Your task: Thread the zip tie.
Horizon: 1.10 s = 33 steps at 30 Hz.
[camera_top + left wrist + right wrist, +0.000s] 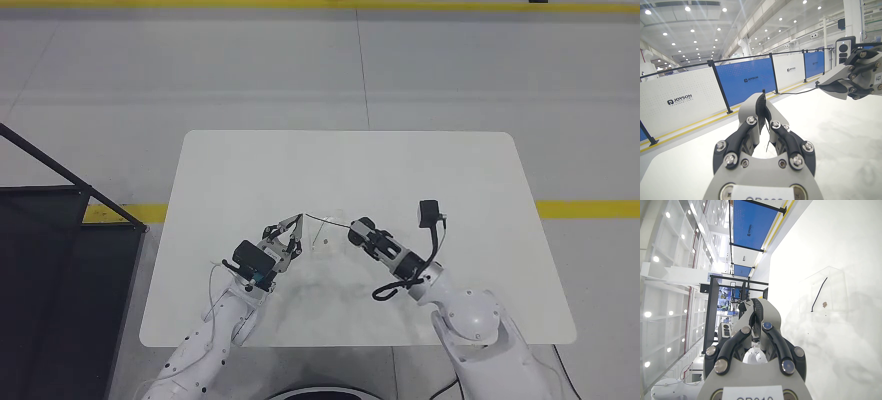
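The left gripper (762,103) is pinched shut on one end of a thin black zip tie (795,92). The right gripper (818,85) is pinched shut on a second zip tie. Its strap curves gently from the right tips to just short of the left tips.

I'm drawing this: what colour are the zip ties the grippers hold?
Black. The zip ties show best in the left wrist view.

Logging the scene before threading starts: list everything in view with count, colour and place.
table: one, white, under both arms.
clear box: one, transparent, on the table.
spare zip tie: one, black, inside the clear box.
scrap: one, brownish, also in the clear box.
zip ties: two, black, one held in each gripper above the table.
left gripper: one, grey and black, shut on a zip tie.
right gripper: one, grey and black, shut on a zip tie.
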{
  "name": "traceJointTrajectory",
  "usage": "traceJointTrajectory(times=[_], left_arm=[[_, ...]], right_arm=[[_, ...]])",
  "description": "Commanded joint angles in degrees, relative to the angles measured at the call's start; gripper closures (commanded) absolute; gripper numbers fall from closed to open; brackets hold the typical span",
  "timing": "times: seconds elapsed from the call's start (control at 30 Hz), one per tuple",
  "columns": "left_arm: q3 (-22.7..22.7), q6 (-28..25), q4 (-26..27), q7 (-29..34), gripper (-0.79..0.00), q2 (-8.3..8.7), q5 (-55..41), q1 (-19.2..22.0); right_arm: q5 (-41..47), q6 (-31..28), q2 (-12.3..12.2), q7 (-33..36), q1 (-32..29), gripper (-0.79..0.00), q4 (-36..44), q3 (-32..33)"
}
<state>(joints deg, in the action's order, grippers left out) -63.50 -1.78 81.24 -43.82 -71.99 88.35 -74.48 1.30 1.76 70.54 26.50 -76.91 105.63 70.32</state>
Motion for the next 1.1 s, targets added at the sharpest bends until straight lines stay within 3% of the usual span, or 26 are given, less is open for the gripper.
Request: traceJointTrajectory(times=[0.0,1.07], left_arm=[[0.0,0.0,0.0,0.0,0.000,0.00,0.0,0.0],[0.0,0.0,0.0,0.0,0.000,0.00,0.0,0.0]], right_arm=[[-0.5,-0.3,0.0,0.0,-0.3,0.000,0.3,-0.2],[2.4,0.3,0.4,-0.7,1.5,0.000,-1.3,-1.4]])
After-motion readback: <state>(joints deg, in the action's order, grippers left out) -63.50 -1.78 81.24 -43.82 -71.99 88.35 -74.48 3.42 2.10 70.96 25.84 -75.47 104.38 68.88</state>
